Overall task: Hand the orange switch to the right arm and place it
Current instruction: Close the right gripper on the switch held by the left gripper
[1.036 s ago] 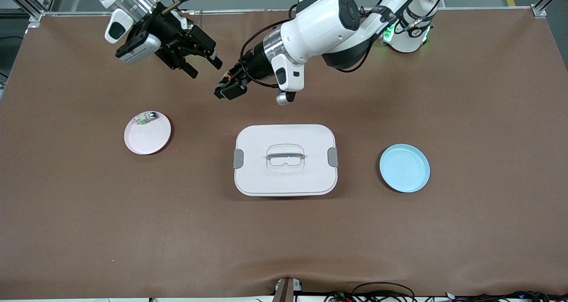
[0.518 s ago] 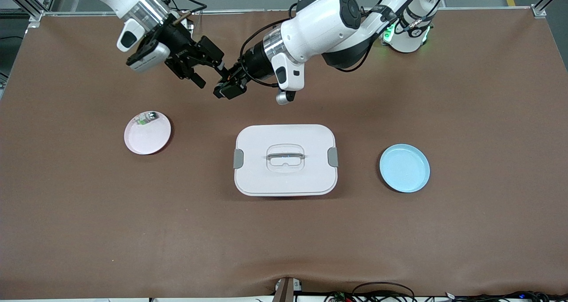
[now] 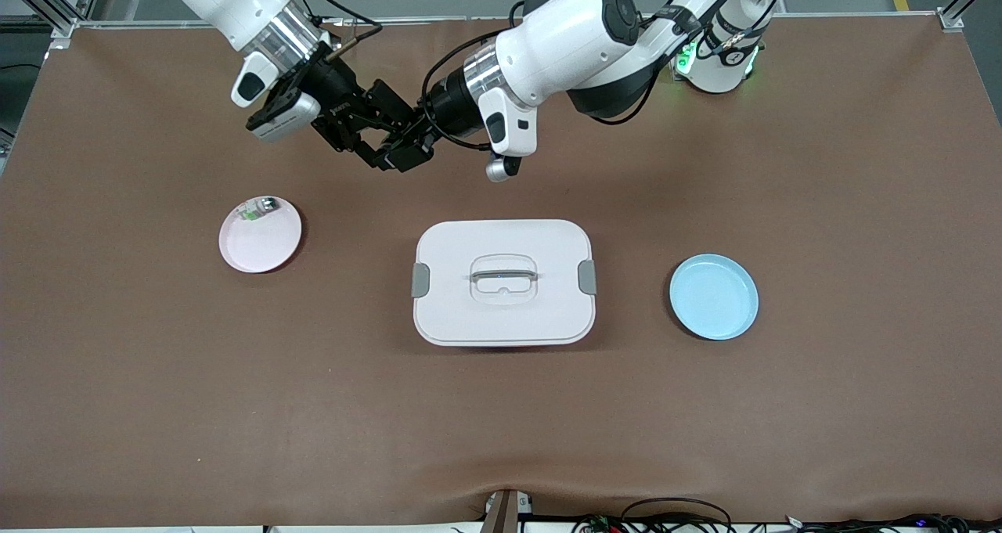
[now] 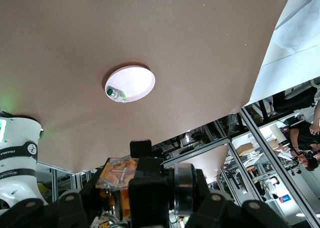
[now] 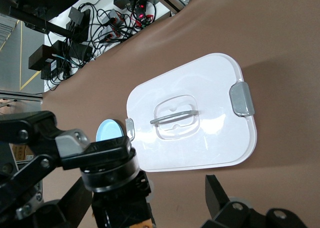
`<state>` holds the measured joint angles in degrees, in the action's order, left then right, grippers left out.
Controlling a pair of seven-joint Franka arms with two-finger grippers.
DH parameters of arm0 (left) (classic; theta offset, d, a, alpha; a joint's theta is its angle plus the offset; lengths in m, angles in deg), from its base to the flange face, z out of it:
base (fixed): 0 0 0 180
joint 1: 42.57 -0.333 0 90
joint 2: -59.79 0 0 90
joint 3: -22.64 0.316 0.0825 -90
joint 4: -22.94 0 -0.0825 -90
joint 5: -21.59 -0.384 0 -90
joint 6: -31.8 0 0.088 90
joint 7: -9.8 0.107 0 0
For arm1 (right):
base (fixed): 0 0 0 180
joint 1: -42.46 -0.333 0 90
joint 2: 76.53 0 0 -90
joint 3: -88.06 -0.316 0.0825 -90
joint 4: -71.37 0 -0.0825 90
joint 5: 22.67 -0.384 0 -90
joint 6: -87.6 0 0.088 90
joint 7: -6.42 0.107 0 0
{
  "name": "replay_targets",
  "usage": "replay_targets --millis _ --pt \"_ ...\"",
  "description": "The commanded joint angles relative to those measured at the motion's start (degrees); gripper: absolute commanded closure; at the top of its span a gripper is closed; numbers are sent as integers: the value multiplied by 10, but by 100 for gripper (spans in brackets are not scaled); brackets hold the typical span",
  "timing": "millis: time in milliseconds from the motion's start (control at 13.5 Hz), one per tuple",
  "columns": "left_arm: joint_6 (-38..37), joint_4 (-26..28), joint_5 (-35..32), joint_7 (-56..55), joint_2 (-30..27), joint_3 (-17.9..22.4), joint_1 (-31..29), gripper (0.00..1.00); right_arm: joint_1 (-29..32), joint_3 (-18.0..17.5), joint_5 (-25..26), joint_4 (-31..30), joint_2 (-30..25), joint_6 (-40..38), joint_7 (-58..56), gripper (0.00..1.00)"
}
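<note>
Orange switch [image 4: 116, 175]: pinched in the left gripper [image 3: 407, 151], up in the air above bare table, toward the robots' bases from the white box [image 3: 503, 282].
Left gripper: jaws fairly wide, clamped on the switch.
Right gripper [image 3: 383, 130]: tip to tip with the left one; its fingers [image 5: 220, 195] are spread wide on either side of the switch and, as far as I can see, not closed on it.
Progress: pickup looks done and the two arms have met; the handover itself seems to be in hand.
Left to do: the right jaws must close, the left must let go, then the switch has to be set down, probably on the pink plate [image 3: 260, 235] toward the right arm's end from the box.
Counts: two arms, two plates, one box with its lid on, one orange switch, one clear-and-green part [image 3: 257, 207].
Pink plate: carries the clear-and-green part at its rim.
Blue plate [image 3: 713, 296]: beside the box, toward the left arm's end, nothing on it.
</note>
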<state>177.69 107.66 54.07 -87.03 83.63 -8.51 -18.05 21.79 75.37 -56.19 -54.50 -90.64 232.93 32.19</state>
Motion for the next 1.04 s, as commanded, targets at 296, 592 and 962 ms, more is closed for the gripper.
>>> replay_targets --millis 296,592,962 --pt "3 -1 -9 -11 -8 3 3 83 -6 2 -12 3 -4 0 23 19" --pt "3 0 -10 -16 -8 4 2 83 -4 3 -16 19 -4 -7 42 20" --pt "3 -1 -10 -16 -8 4 2 83 0 6 -15 34 -3 -43 39 27"
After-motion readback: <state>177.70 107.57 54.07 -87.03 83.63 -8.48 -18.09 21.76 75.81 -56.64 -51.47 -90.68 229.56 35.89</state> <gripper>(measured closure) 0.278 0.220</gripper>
